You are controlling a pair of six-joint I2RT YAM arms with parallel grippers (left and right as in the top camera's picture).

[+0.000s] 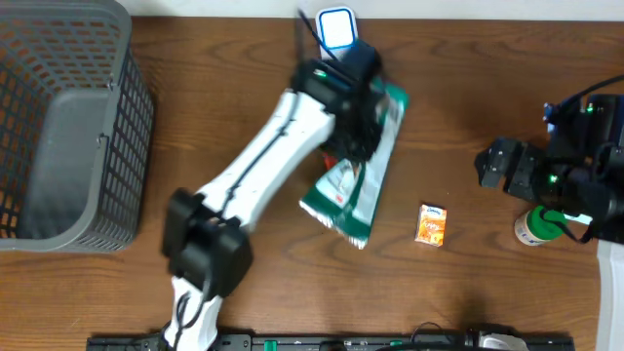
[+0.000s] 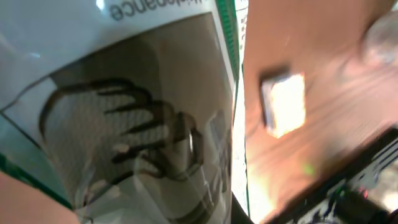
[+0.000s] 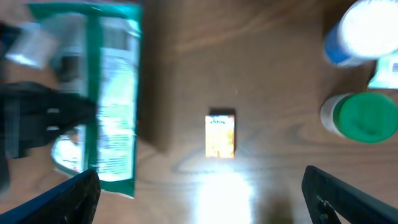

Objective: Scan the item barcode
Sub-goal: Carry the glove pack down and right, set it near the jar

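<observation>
Near the frame's middle, the left pincer (image 1: 356, 132) is clamped on the green-and-white bag (image 1: 356, 195). At the right edge the right pincer (image 1: 494, 166) gapes wide and empty, a small orange box (image 1: 432, 223) between them.

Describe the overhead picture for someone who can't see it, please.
A white robot arm reaches across a wooden table, its left hand gripping a green-and-white bag. A small orange box lies on the table beside the bag. A grey basket sits at the picture's left edge, and the second arm is at the right edge, over a green-capped bottle.
</observation>
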